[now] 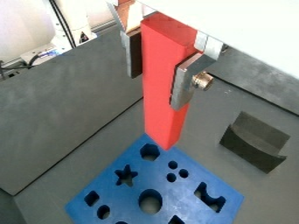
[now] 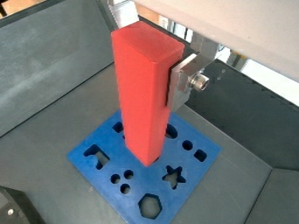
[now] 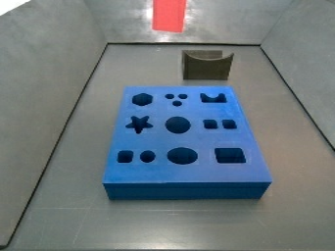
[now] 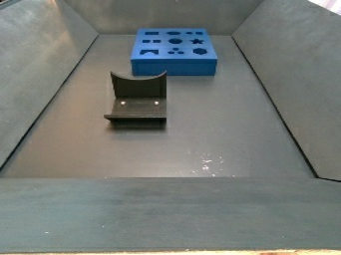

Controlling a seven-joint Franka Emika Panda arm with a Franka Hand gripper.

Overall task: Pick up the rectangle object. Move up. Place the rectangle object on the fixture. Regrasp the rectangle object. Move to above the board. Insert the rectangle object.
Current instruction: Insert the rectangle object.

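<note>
The rectangle object (image 1: 162, 87) is a long red block that hangs upright. My gripper (image 1: 160, 74) is shut on its upper part, with a silver finger (image 1: 184, 83) pressed on each side. In both wrist views its lower end is well above the blue board (image 2: 98, 160) with its shaped holes. A side view shows only the block's lower end (image 3: 170, 15) at the frame's edge, high above the board (image 3: 183, 173); the gripper itself is out of that frame. The dark fixture (image 3: 206, 66) stands empty on the floor beside the board.
Grey sloping walls (image 3: 53, 118) enclose the floor on all sides. The fixture (image 4: 136, 100) sits between the board (image 4: 170, 62) and the near wall, with bare grey floor (image 4: 200, 149) around it.
</note>
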